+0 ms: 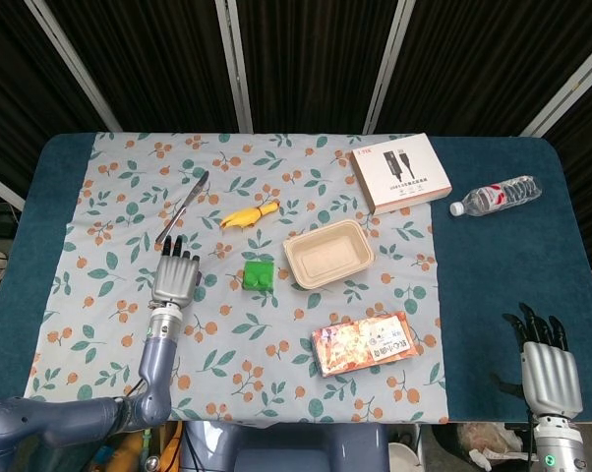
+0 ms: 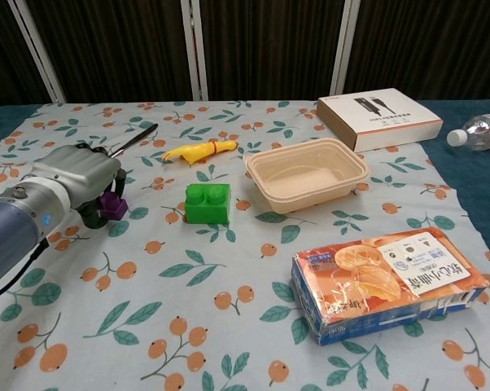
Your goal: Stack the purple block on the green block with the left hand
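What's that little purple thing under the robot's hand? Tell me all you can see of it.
It is a small purple block of shiny, plastic-looking material, like a toy building brick. It sits low over the patterned tablecloth, to the left of the green block and apart from it. The left hand covers most of it with fingers curled around it. From above the hand hides it almost completely.
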Robot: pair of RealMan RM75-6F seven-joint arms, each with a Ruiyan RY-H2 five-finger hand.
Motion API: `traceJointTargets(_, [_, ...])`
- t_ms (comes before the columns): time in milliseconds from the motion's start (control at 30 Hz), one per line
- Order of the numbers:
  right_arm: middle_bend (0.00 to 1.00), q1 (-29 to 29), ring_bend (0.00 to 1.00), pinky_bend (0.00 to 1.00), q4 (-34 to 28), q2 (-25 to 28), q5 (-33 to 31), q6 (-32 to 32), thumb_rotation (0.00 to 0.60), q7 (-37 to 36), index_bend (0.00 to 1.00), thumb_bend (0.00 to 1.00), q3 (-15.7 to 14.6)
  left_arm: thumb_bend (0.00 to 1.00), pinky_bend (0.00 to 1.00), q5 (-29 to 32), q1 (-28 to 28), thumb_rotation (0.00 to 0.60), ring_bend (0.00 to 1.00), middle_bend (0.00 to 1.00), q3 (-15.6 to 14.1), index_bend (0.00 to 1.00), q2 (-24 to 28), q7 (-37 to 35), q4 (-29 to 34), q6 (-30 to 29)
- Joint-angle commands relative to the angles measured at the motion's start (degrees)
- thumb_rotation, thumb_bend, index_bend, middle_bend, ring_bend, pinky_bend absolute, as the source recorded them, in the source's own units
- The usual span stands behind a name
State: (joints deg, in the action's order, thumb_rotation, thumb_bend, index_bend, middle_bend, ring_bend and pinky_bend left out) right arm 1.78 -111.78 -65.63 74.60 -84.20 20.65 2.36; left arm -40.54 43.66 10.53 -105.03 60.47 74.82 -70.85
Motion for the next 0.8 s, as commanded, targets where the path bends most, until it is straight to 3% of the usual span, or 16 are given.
traceJointTargets(33, [0.10,-0.03,0.14,0.00,-0.09,0.05,0.03,-0.04,0.600,-0.03,0.21,0.15,-0.01,0.36,0.01,-0.12,-0.14,0.600,0.06,0.37,-0.03,0.39,0.23,0.16,0.25,-0.21])
traceJointTargets(800, [0.10,-0.10,0.14,0.00,-0.07,0.23,0.46,0.03,0.600,-0.65,0.21,0.15,-0.13,0.36,0.01,-0.59,-0.43,0.600,0.07,0.35,-0.16,0.36,0.00,1.19,-0.12,-0.40])
